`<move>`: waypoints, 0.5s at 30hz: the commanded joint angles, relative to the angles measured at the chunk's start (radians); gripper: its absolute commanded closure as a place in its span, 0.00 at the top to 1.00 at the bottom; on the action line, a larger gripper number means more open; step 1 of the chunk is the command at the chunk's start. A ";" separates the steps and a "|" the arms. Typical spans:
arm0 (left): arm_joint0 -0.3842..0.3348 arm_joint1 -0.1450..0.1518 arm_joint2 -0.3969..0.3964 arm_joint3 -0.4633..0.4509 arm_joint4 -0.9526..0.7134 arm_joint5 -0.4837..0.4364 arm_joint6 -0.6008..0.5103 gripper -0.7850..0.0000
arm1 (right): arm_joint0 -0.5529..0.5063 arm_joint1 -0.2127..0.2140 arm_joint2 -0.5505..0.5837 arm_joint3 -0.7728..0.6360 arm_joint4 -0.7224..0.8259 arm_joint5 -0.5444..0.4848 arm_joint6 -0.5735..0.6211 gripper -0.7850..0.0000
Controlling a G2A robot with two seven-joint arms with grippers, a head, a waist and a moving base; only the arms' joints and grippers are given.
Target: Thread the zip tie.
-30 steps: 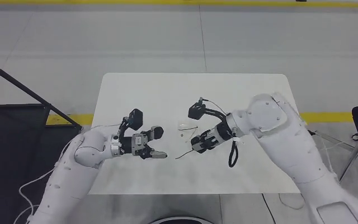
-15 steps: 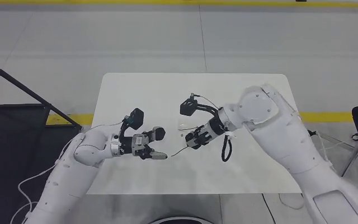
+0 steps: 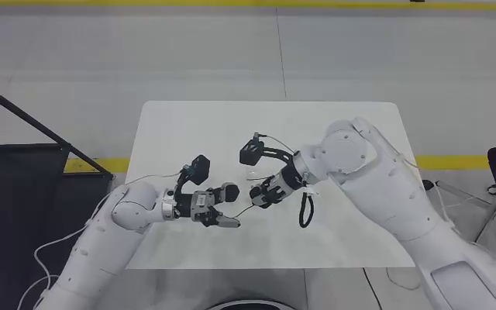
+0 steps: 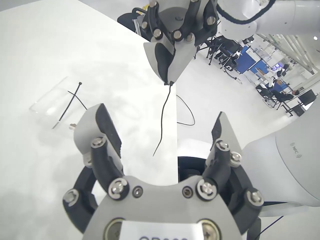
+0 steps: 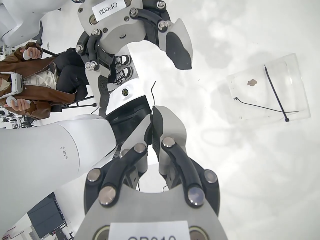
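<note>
White counter (image 3: 194, 124) fills my top view, with grey floor and a yellow line (image 3: 93, 164) behind it. I take the clear tray (image 5: 296, 86) near the middle of the counter as my landmark.

Left of the tray, and closer to the robot than it, sits the left gripper (image 3: 230, 206). Its fingers are spread wide with nothing between the pads, and they point toward the right arm.

Between the two grippers hangs the zip tie (image 4: 163, 111) I am working with, a thin black strip held clear of the counter. One end is pinched at the right gripper's tips. The free tail runs toward the left gripper and ends about at the gap between its fingers. I cannot tell whether it touches either finger.

Just on the robot's side of the tray is the right gripper (image 3: 256, 203). It is closed tight on that end of the zip tie, facing the left gripper.

The tray itself lies flat on the counter, apart from both grippers. It holds two more black zip ties that cross each other near one corner. One is a straight tie (image 5: 275, 89), the other a slightly curved tie (image 5: 260, 106). A small brownish speck (image 5: 252, 82) lies on the tray beside them, touching neither.
</note>
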 commanded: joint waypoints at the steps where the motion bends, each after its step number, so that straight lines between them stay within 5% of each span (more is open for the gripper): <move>1: -0.004 0.001 0.011 0.001 -0.006 0.000 0.005 0.74 | 0.005 -0.002 -0.004 0.009 0.011 -0.009 0.002 0.00; 6: -0.014 0.004 0.033 0.011 0.004 0.000 0.026 0.65 | 0.017 -0.008 -0.018 0.017 0.016 -0.010 -0.002 0.00; 9: -0.018 0.005 0.043 0.015 0.012 0.000 0.042 0.41 | 0.022 -0.011 -0.023 0.020 0.018 -0.008 -0.003 0.00; 15: -0.025 0.009 0.068 0.020 0.014 0.000 0.070 0.38 | 0.030 -0.015 -0.033 0.027 0.021 -0.011 0.000 0.00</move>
